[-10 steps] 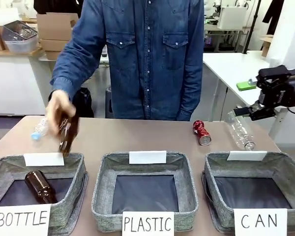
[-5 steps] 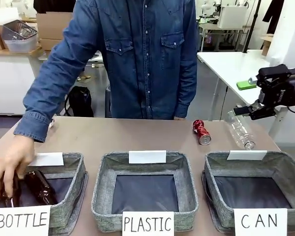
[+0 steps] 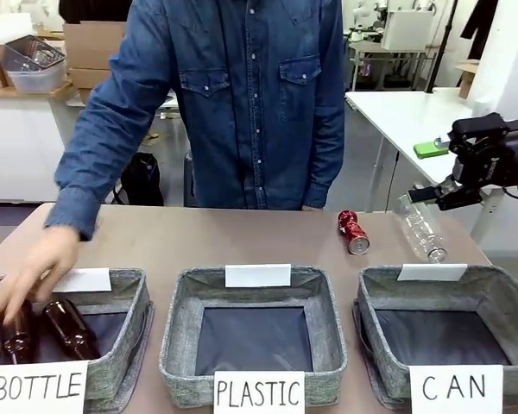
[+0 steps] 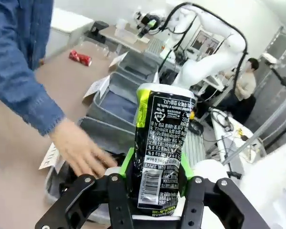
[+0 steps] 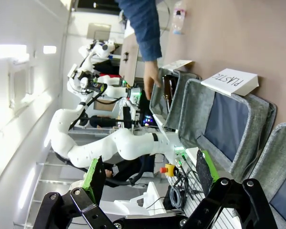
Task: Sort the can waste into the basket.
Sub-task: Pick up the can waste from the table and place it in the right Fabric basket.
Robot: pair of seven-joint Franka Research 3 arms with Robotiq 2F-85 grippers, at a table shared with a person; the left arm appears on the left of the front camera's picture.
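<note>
Clamping black can (image 4: 164,129): left claw (image 4: 156,167), wrist view; red can (image 3: 354,231), front view.

White table (image 3: 401,116) at right, cardboard boxes (image 3: 93,47) and clear bin (image 3: 33,65) on left counter (image 3: 22,138)

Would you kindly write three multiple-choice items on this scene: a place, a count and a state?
1. Where is the red can? A in the CAN basket; B on the table behind the baskets; C in the person's hand.
2. How many brown bottles lie in the BOTTLE basket? A none; B one; C two.
3. What is the left gripper doing? A standing open; B clamping the black can; C clamping a clear bottle.
Answers: 1 B, it lies on bare tabletop beyond the CAN basket; 2 C, two lie side by side; 3 B, the can sits upright between its jaws.
</note>
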